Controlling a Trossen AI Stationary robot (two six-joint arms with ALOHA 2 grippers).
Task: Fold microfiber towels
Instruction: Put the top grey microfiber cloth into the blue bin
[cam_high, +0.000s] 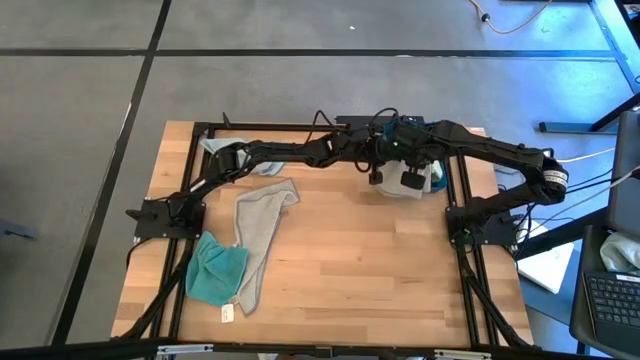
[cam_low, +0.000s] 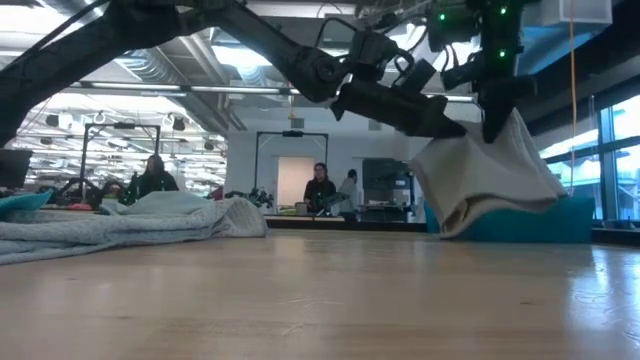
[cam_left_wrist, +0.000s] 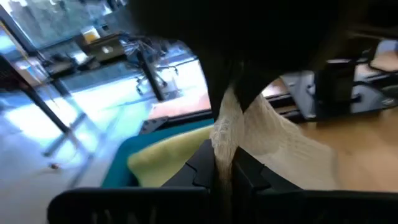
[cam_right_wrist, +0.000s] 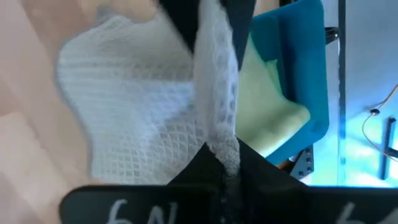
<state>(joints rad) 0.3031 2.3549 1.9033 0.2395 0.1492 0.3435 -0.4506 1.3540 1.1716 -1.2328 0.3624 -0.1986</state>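
Five towels show: a yellow-green one in the blue tray, a grey one (cam_high: 262, 225) and a teal one (cam_high: 214, 270) lying on the tabletop (cam_high: 380, 270) at left, a pale one (cam_high: 222, 147) far left, and a white one (cam_low: 487, 180) held aloft far right by both outstretched arms, left pincer (cam_left_wrist: 225, 163) and right pincer (cam_right_wrist: 221, 163) each clenched on it.

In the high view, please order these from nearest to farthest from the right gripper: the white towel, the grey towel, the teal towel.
From the right gripper:
1. White towel, held in its fingers, near the blue tray.
2. Grey towel, left of centre.
3. Teal towel, at the front left.
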